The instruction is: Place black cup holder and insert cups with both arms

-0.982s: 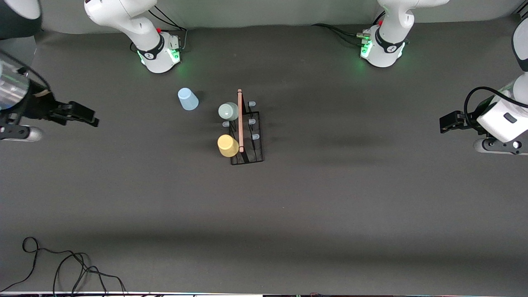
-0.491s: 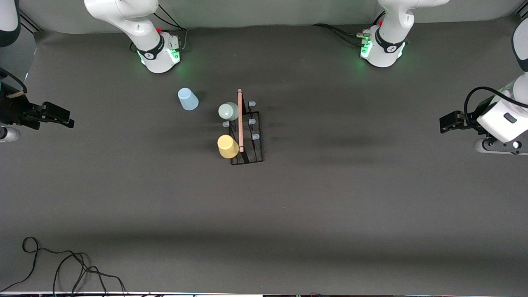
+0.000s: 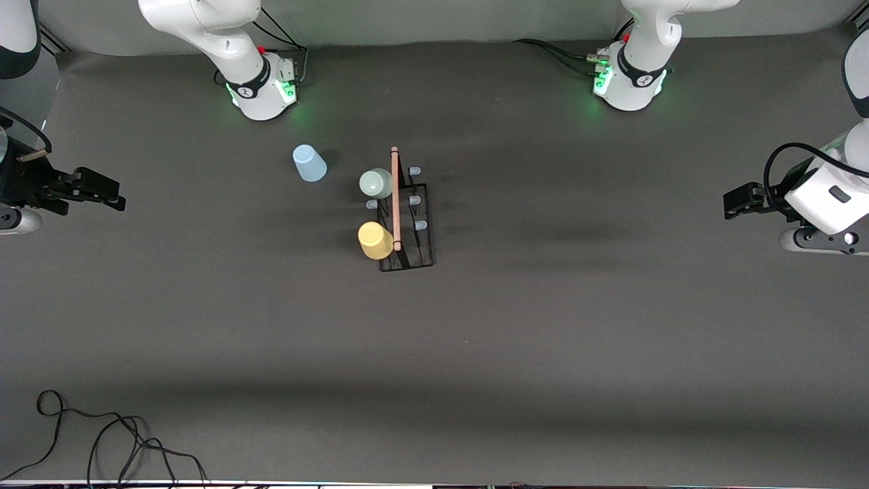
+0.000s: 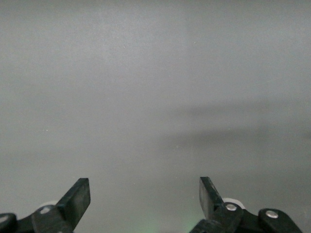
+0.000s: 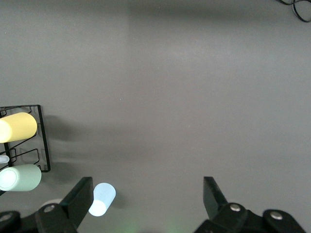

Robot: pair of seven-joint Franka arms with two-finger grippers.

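The black cup holder (image 3: pixel 407 227) stands mid-table, its wooden rod (image 3: pixel 395 197) on top. A pale green cup (image 3: pixel 375 183) and a yellow cup (image 3: pixel 375 240) sit on its pegs on the side toward the right arm's end. The light blue cup (image 3: pixel 309 163) stands upside down on the table, apart from the holder toward that end. My right gripper (image 3: pixel 112 195) hangs open and empty over the table's right-arm end. Its wrist view shows the holder (image 5: pixel 41 141), yellow cup (image 5: pixel 18 127), green cup (image 5: pixel 20 177) and blue cup (image 5: pixel 102 199). My left gripper (image 3: pixel 732 202) waits open over the left-arm end.
A black cable (image 3: pixel 102 435) lies coiled near the table's front edge at the right arm's end. The arm bases (image 3: pixel 261 88) (image 3: pixel 628 81) stand along the table's back edge. The left wrist view shows only bare grey mat between the open fingers (image 4: pixel 80 194).
My right gripper has drawn back from the cups toward the right arm's end of the table, then held still. The left arm and the cups have not moved.
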